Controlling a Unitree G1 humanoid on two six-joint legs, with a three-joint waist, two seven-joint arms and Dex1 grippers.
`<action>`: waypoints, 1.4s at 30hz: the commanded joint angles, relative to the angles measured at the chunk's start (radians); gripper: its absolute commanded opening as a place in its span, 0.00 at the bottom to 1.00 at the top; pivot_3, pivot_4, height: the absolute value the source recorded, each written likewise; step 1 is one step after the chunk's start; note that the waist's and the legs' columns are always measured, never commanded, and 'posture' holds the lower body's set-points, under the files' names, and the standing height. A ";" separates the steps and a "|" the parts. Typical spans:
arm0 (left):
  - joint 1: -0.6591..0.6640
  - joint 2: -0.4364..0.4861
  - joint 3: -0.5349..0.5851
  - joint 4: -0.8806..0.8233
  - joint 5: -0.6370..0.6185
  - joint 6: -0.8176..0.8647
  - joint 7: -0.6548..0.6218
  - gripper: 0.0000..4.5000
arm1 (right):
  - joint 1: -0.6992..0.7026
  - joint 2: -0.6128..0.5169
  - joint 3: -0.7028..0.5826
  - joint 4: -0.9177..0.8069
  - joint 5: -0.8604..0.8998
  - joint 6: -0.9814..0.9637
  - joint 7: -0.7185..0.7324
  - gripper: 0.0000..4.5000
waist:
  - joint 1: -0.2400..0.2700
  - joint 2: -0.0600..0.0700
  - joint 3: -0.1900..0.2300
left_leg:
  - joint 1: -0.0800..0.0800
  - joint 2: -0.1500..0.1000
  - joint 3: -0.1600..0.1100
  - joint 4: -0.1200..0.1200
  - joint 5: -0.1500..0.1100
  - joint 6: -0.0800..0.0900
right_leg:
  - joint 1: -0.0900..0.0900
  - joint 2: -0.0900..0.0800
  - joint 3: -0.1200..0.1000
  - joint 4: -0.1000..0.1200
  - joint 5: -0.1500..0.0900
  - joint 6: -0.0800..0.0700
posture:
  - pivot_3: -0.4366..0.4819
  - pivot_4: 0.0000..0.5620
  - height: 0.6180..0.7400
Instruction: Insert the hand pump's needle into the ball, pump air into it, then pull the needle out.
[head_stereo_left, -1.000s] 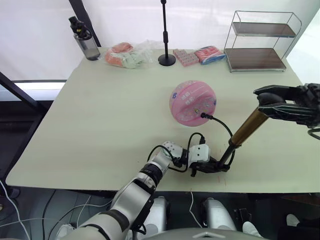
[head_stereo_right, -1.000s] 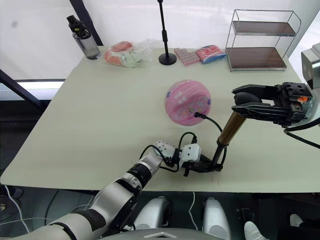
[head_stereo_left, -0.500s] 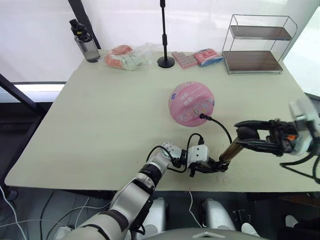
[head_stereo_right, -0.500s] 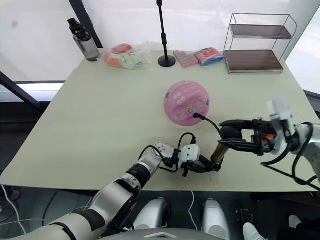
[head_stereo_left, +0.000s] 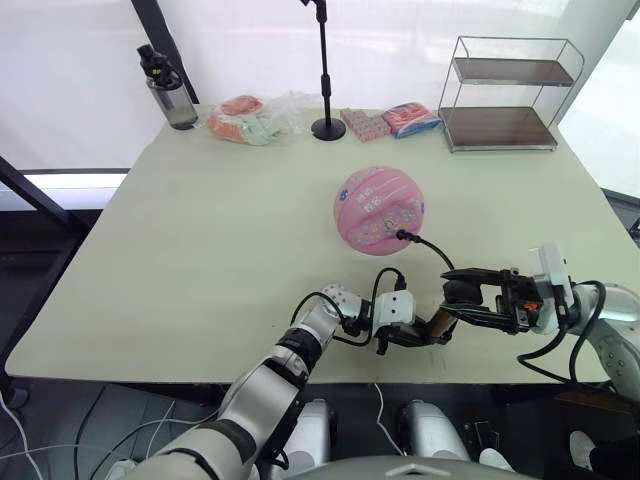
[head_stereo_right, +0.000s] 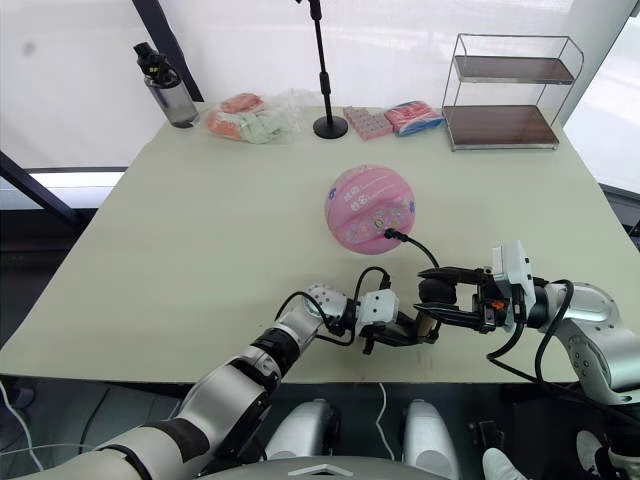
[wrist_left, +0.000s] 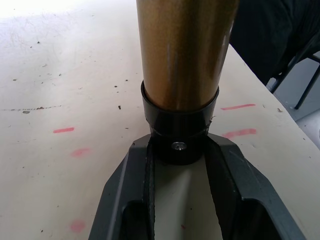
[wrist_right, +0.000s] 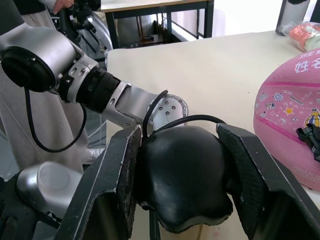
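Beige table (head_stereo_left: 200, 250), pink ball (head_stereo_left: 380, 210) at its middle, hose plugged into the ball's near side.
At the near edge, left gripper (wrist_left: 177, 150) clamps the hand pump (wrist_left: 182, 60) at its black base; right gripper (wrist_right: 182, 165) is closed on the black handle (wrist_right: 185, 185).

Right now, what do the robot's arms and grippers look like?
Both arms are silver-grey jointed tubes with black rings and loose black cables. The left gripper has a white block behind two black fingers. The right gripper has long black fingers, a white box and a small orange patch at the wrist.
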 joint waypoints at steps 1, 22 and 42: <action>0.025 0.010 -0.039 0.037 0.043 0.009 -0.010 0.26 | -0.021 -0.054 -0.072 -0.016 0.029 0.067 -0.009 0.43 | 0.000 0.000 0.000 | 0.000 0.000 0.000 0.000 0.000 0.000 | 0.000 0.000 0.000 0.000 0.000 0.000 | 0.48 0.27 1.00; 0.023 0.008 -0.034 0.044 0.025 0.032 -0.059 0.26 | -0.444 -0.313 -0.365 -0.043 0.528 0.516 -0.047 0.43 | 0.013 0.008 0.007 | -0.017 -0.001 -0.001 0.002 0.000 0.000 | -0.016 -0.003 -0.001 0.001 0.001 0.000 | 0.48 0.27 1.00; 0.016 0.007 -0.043 0.045 0.035 0.033 -0.018 0.26 | -0.387 -0.318 -0.303 -0.068 0.422 0.596 -0.007 0.43 | 0.013 0.012 0.010 | -0.019 -0.003 0.000 0.002 0.000 0.000 | -0.018 -0.004 -0.002 0.001 0.001 0.000 | 0.48 0.27 1.00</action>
